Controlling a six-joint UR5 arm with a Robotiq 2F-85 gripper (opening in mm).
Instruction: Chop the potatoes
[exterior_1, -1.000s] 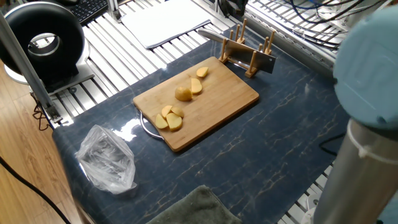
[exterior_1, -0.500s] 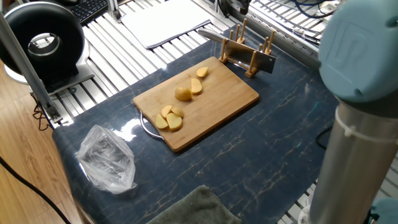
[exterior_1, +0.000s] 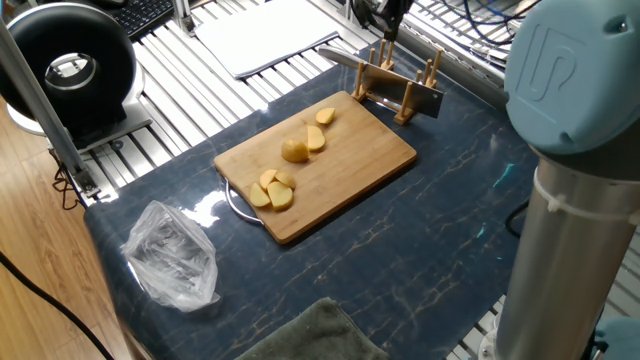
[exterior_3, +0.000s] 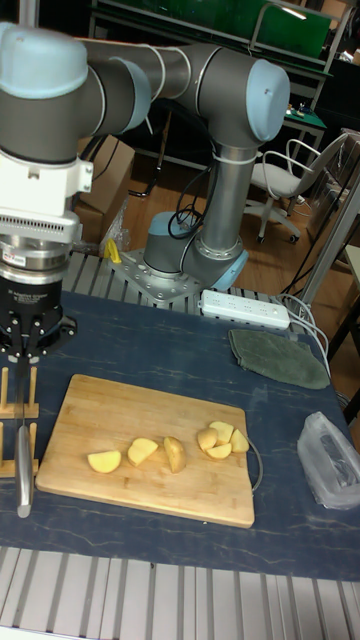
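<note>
Dark bench (exterior_1: 440, 250): tool (exterior_3: 24, 352) hovering over racked knife (exterior_3: 24, 470), grip unclear; potatoes (exterior_3: 165, 452) lying coarsely cut on board (exterior_3: 100, 405), finer chopping remaining.

Potatoes (exterior_1: 283, 172) on the board (exterior_1: 375, 155), knife rack (exterior_1: 397, 88) just behind.

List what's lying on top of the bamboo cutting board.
On the bamboo cutting board lie only the potatoes: one piece near the far end, two mid-board, four clustered near the ring handle. Their undersides are hidden.
</note>
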